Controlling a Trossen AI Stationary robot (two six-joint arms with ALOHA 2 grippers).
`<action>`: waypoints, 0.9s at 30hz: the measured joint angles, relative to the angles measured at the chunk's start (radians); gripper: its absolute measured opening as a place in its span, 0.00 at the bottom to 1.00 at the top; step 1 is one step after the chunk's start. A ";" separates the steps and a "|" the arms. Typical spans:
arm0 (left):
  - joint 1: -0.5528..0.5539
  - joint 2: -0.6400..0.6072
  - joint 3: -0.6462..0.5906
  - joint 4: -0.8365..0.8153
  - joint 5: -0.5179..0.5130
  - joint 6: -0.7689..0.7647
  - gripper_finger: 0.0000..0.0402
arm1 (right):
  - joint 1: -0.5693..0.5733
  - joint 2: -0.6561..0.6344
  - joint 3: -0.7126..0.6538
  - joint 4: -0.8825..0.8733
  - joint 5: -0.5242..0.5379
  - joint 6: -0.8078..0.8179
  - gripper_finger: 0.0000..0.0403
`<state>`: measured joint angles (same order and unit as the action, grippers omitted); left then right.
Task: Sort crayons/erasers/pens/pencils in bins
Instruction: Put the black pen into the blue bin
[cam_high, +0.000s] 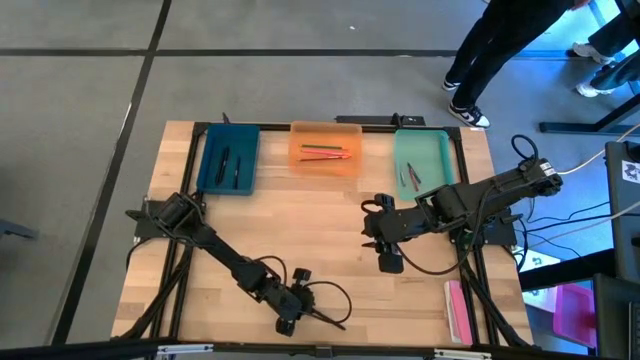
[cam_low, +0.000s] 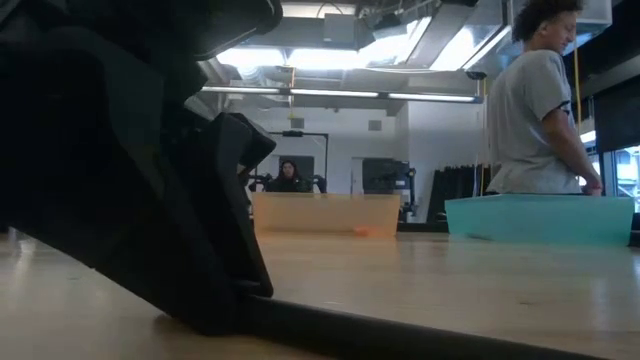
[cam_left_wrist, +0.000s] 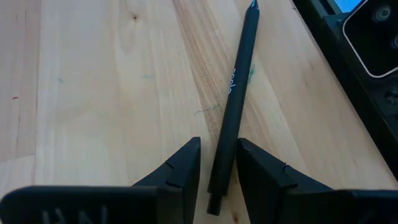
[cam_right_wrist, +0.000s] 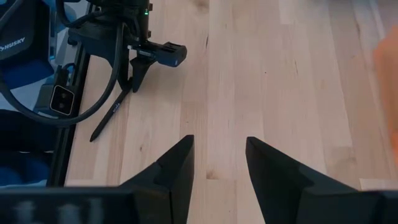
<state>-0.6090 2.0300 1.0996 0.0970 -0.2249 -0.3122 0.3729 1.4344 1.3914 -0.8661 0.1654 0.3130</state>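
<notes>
Black pen (cam_left_wrist: 233, 106), nearest the left wrist camera, lies flat by the table's (cam_high: 300, 230) near edge, its butt between the parted left gripper (cam_left_wrist: 218, 171) fingers; light, stiff, probably slick, best pinched mid-barrel, while the right gripper (cam_right_wrist: 217, 162) waits open, mid-table.

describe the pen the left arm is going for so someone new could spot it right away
Start at the near edge of the wooden table, the side away from the three bins, where the left gripper sits low. The black pen lies flat on the wood between its open fingers, its other end pointing out past them. It is the only stick loose on the table; the others lie in bins.
</notes>
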 joint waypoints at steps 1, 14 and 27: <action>0.000 0.000 0.000 0.000 0.000 0.000 0.25 | 0.000 0.000 0.000 0.000 0.000 0.000 0.37; 0.000 -0.001 -0.001 -0.012 0.001 0.000 0.10 | 0.000 0.000 0.000 0.001 0.000 0.000 0.37; 0.004 -0.003 -0.001 -0.016 0.008 -0.129 0.01 | 0.000 0.000 0.000 0.000 0.002 0.000 0.37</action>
<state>-0.6052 2.0270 1.0988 0.0811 -0.2173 -0.4414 0.3725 1.4345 1.3914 -0.8658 0.1673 0.3134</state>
